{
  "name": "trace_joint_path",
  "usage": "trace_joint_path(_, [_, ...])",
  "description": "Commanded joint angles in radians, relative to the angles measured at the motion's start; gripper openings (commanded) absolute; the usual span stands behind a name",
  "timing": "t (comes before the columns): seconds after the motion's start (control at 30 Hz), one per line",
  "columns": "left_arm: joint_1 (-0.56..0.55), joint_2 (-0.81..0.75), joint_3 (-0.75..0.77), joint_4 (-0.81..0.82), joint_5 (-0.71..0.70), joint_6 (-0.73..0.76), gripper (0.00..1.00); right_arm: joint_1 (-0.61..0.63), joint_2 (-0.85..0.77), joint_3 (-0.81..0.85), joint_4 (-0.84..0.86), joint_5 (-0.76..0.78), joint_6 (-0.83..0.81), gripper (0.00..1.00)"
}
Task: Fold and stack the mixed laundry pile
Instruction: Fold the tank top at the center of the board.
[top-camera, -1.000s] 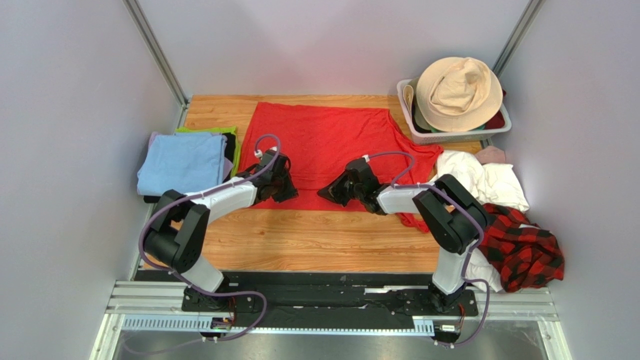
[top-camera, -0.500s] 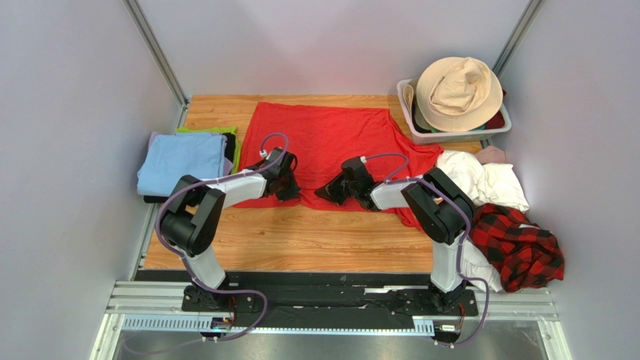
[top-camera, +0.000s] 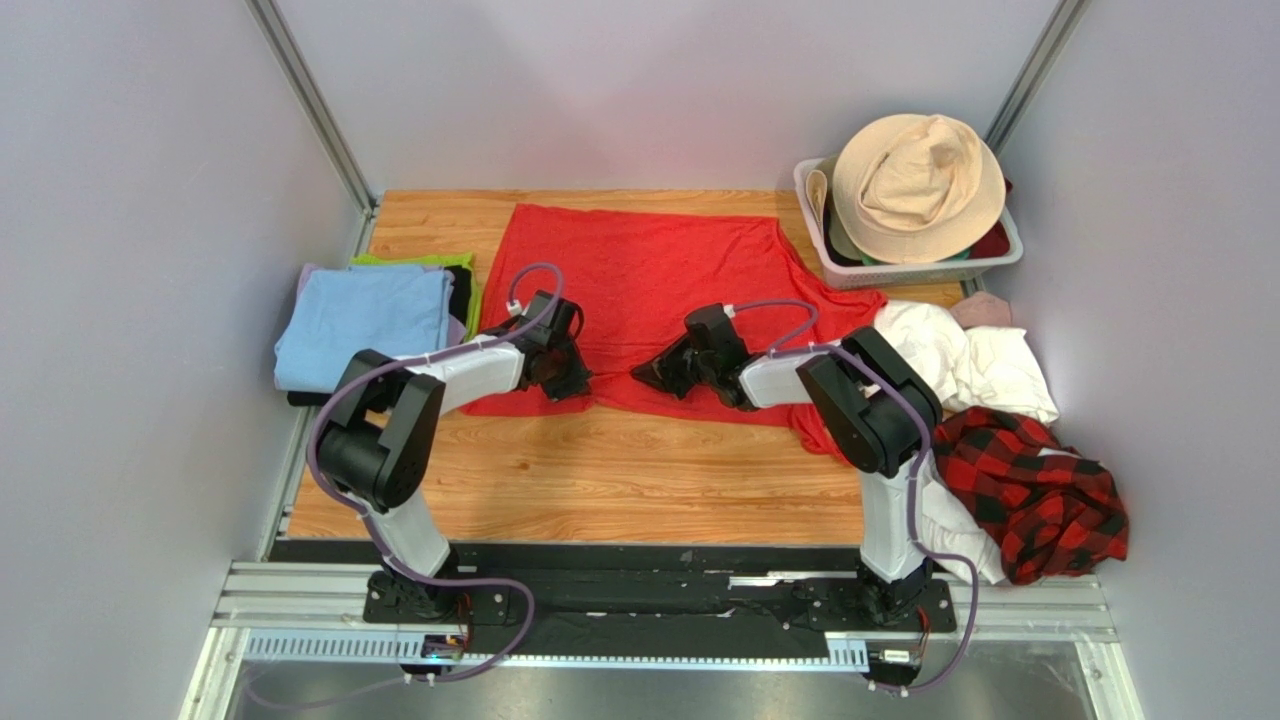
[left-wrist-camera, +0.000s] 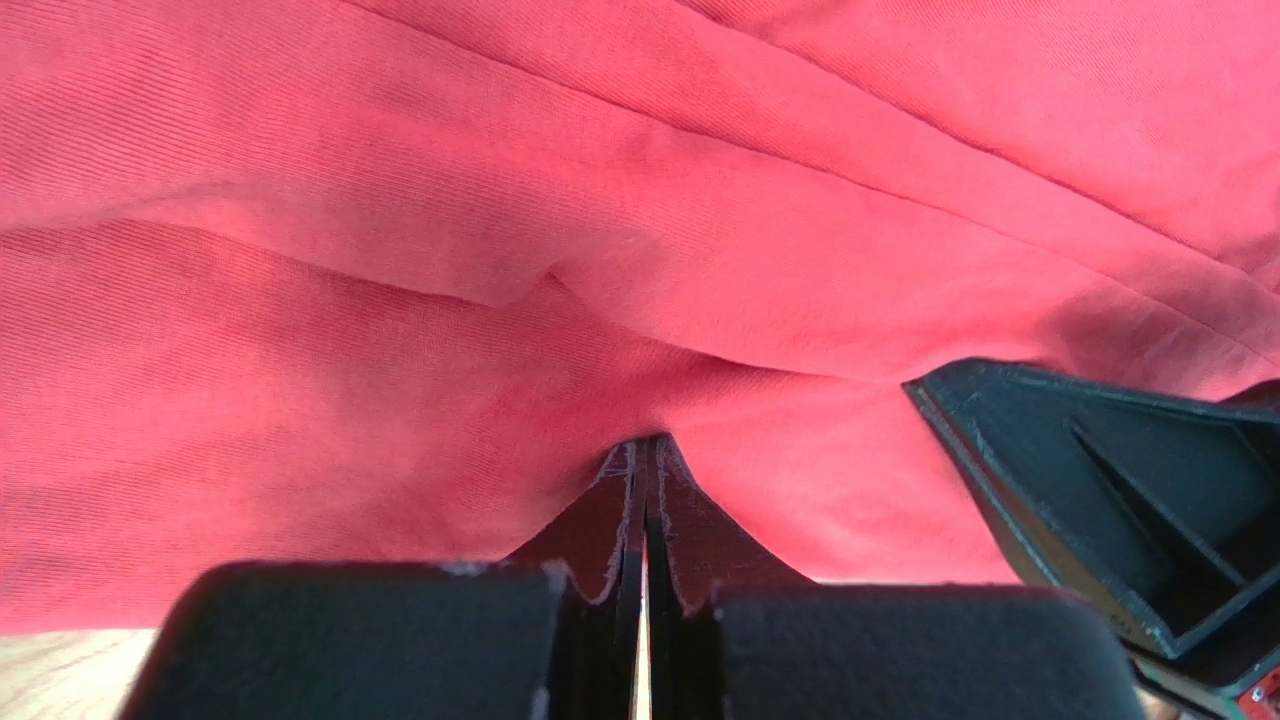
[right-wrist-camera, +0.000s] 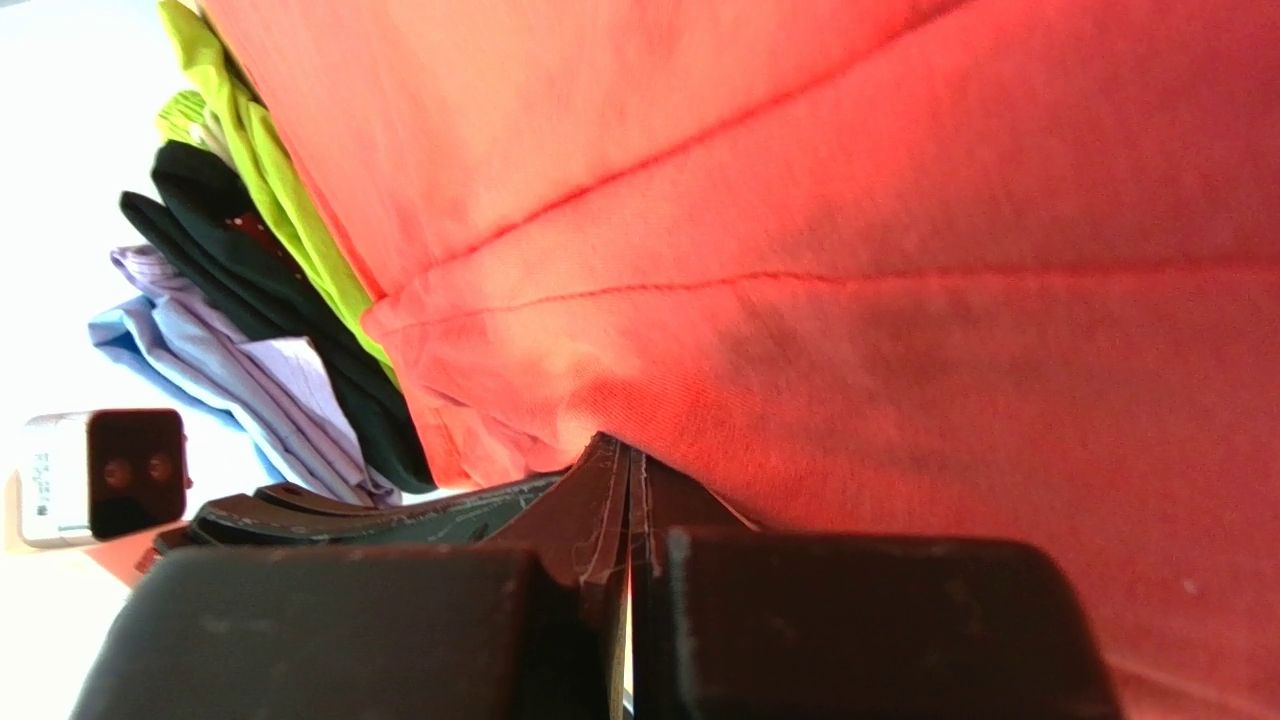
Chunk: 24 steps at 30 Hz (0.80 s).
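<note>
Wooden tabletop (top-camera: 601, 480) holds the large bright red T-shirt (top-camera: 661, 270) spread flat; my left gripper (top-camera: 577, 375) and right gripper (top-camera: 651, 375) clamp its near hem, between folded light blue cloth (top-camera: 361, 323) and red-and-black plaid shirt (top-camera: 1052, 510)

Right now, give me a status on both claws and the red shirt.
Left claw shut on red T-shirt, near hem. Right claw shut on same hem. Shirt spread on table. Folded stack close by its left edge.

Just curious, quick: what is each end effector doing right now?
Left end effector: closed on the large bright red T-shirt.
Right end effector: closed on it too.
</note>
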Motion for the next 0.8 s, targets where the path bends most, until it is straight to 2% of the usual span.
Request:
trace_joint_path(0.0, [0.019, 0.003, -0.029, -0.102, -0.044, 0.041, 0.0, -0.026, 0.048, 0.048, -0.013, 0.026, 0.004, 0.0])
trace_joint_path(0.43, [0.019, -0.019, -0.028, -0.135, -0.06, 0.064, 0.0, -0.127, 0.069, 0.222, -0.132, 0.023, -0.087, 0.0])
trace_joint_path(0.57, [0.019, -0.026, -0.023, -0.134, -0.059, 0.074, 0.0, -0.187, 0.092, 0.317, -0.192, -0.009, -0.177, 0.0])
trace_joint_path(0.63, [0.019, -0.045, -0.022, -0.128, -0.06, 0.091, 0.0, -0.201, 0.076, 0.375, -0.263, -0.054, -0.284, 0.0])
trace_joint_path(0.73, [0.019, -0.092, -0.016, -0.118, -0.073, 0.11, 0.0, -0.208, -0.062, 0.346, -0.367, -0.008, -0.421, 0.17])
trace_joint_path(0.77, [0.017, -0.106, -0.012, -0.117, -0.079, 0.117, 0.0, -0.211, -0.113, 0.24, -0.358, 0.006, -0.43, 0.33])
